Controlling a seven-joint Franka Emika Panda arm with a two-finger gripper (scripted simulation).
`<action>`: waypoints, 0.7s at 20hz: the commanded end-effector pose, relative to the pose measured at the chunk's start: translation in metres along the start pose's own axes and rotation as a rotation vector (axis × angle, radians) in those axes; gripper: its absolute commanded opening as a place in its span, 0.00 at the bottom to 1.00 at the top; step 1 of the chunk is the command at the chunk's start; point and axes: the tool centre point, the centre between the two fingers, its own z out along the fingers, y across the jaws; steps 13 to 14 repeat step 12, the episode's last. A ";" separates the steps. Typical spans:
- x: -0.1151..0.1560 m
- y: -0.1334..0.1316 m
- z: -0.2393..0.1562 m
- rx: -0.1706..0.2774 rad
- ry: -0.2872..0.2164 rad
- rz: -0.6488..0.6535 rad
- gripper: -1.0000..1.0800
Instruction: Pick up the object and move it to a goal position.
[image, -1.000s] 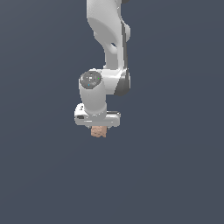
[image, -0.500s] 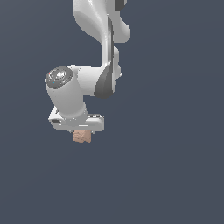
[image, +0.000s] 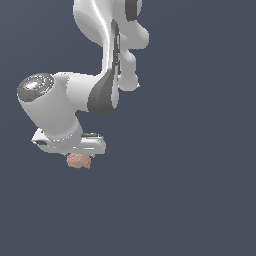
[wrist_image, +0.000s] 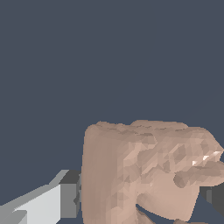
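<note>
Object (image: 79, 160), a pinkish-tan mottled lump, hangs beneath my white gripper (image: 75, 156) toward the exterior view's left; I see its fingers (wrist_image: 48, 203) clamped against the lump's sides, holding it.

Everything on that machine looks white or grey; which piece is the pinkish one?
The small mottled pinkish-tan lump hanging directly under the white hand. It is the only non-white, non-grey piece, and in the wrist view it sits between the hand's fingers.

One object (image: 79, 160), one tool (image: 75, 155), one arm (image: 95, 65).
</note>
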 end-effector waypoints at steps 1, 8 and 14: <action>0.005 0.006 -0.004 0.000 0.000 -0.001 0.00; 0.013 0.014 -0.008 0.000 -0.001 0.000 0.00; 0.013 0.014 -0.009 0.000 -0.001 0.000 0.00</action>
